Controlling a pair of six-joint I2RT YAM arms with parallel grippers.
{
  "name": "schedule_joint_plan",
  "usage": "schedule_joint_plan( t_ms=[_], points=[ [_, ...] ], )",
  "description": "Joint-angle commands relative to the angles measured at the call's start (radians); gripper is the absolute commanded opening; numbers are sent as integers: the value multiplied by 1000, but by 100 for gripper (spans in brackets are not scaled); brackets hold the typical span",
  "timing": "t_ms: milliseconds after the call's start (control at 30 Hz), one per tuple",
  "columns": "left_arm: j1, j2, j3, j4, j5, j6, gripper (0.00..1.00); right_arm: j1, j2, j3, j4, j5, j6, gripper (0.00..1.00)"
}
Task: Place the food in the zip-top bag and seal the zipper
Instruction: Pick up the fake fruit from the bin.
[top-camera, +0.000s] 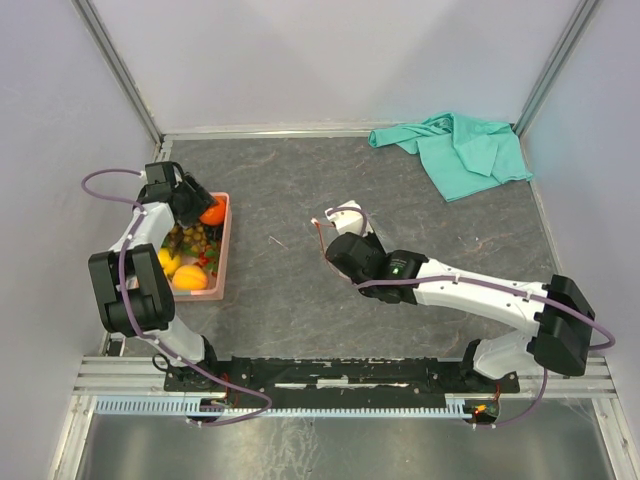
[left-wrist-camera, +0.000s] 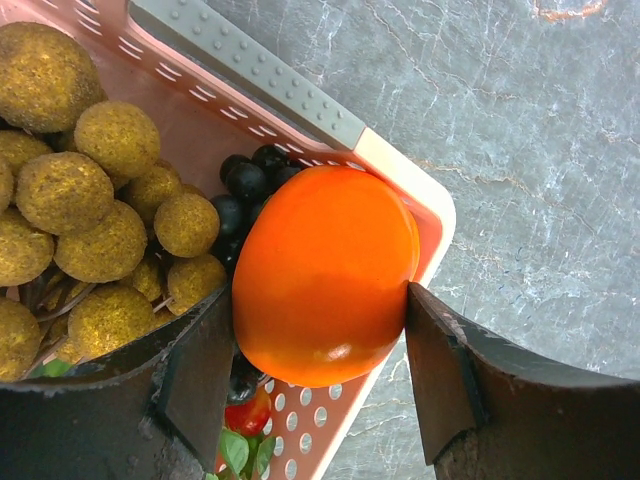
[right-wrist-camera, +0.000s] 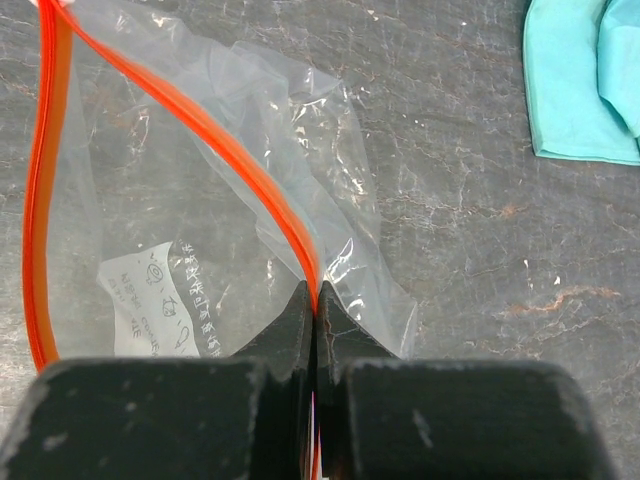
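Observation:
My left gripper (left-wrist-camera: 318, 350) is shut on the orange (left-wrist-camera: 325, 275), held just above the far right corner of the pink basket (left-wrist-camera: 420, 190); it also shows in the top view (top-camera: 213, 213). Brown berries (left-wrist-camera: 95, 215) and dark grapes (left-wrist-camera: 245, 185) lie in the basket beneath it. A lemon (top-camera: 168, 261) and a yellow-orange fruit (top-camera: 190, 278) lie nearer in the basket. My right gripper (right-wrist-camera: 316, 295) is shut on the orange-red zipper (right-wrist-camera: 215, 135) of the clear zip-top bag (right-wrist-camera: 180, 260), holding its mouth open at table centre (top-camera: 345, 215).
A teal cloth (top-camera: 462, 150) lies crumpled at the far right of the table, also in the right wrist view (right-wrist-camera: 585, 80). A small red fruit with green leaves (left-wrist-camera: 250, 415) lies in the basket. A thin stick (top-camera: 278, 241) lies between basket and bag.

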Motion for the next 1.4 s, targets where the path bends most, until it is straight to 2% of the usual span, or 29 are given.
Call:
schedule_joint_plan(
  t_ms=[0, 200, 567, 733, 1133, 1367],
  points=[
    [-10, 27, -20, 37, 49, 18, 69, -4, 14, 58, -4, 6, 26, 2],
    [-20, 15, -18, 48, 59, 11, 63, -3, -6, 48, -2, 16, 32, 2],
    [-25, -68, -29, 44, 36, 15, 29, -5, -32, 38, -8, 6, 51, 2],
    [-24, -105, -23, 28, 25, 23, 19, -3, -36, 40, -8, 6, 58, 2],
    [-44, -266, 3, -74, 58, 36, 8, -5, -31, 49, 7, 52, 59, 2],
    [-184, -416, -44, -134, 88, -25, 6, -4, -34, 42, 62, 68, 55, 2]
  ],
)
